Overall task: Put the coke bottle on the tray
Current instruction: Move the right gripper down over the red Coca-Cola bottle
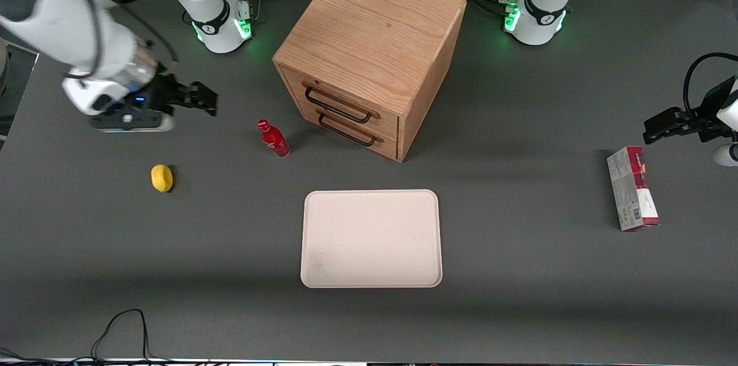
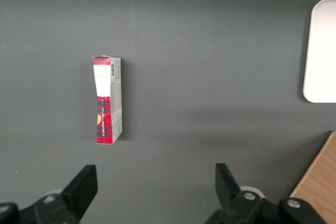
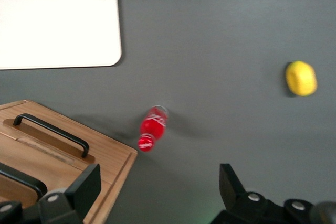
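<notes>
The coke bottle [image 1: 273,139] is small, glossy red with a red cap, and stands upright on the grey table in front of the wooden drawer cabinet [image 1: 369,49]. It also shows in the right wrist view [image 3: 152,128]. The cream-beige tray [image 1: 371,238] lies flat, nearer the front camera than the bottle, with nothing on it; a corner shows in the right wrist view [image 3: 58,19]. My gripper [image 1: 206,100] is open and holds nothing. It hovers above the table, apart from the bottle, toward the working arm's end. In its own view the gripper [image 3: 157,187] has its jaws wide apart.
A yellow lemon [image 1: 162,177] lies on the table toward the working arm's end, nearer the front camera than the gripper. A red-and-white carton [image 1: 633,187] lies toward the parked arm's end. The cabinet has two shut drawers with dark handles [image 1: 337,104].
</notes>
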Available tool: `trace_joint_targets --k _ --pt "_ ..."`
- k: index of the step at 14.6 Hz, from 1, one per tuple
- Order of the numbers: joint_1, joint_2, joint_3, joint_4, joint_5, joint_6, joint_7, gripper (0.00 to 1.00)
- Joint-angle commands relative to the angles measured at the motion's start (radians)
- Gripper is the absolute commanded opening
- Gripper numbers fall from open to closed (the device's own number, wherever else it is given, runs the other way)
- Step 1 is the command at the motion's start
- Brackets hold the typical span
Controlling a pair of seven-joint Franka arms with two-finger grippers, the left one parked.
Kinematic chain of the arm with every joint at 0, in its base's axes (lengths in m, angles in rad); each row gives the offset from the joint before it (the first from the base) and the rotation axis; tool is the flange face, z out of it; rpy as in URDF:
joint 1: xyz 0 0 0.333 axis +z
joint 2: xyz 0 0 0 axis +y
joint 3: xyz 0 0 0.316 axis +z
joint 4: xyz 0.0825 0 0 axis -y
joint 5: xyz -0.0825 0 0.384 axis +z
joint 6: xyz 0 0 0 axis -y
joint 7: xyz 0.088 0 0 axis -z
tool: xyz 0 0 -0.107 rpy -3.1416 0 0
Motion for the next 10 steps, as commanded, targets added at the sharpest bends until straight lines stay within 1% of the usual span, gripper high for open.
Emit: trace_joint_targets --k 1,3,5,7,8,10 --pt "-0.001 -0.115 0.055 -0.250 0.011 0.186 0.036 1.00" --pt "0.014 -0.126 0.069 -0.359 0.012 0.313 0.039 1.00" --pt "0.020 -0.112 0.092 -0.443 0.012 0.459 0.092 1.00" --pt "0.020 -0.087 0.115 -0.522 0.012 0.606 0.111 1.00" --pt "0.022 -0.067 0.115 -0.537 0.011 0.639 0.109 1.00" --pt "0.022 -0.038 0.117 -0.539 0.009 0.648 0.106 1.00"
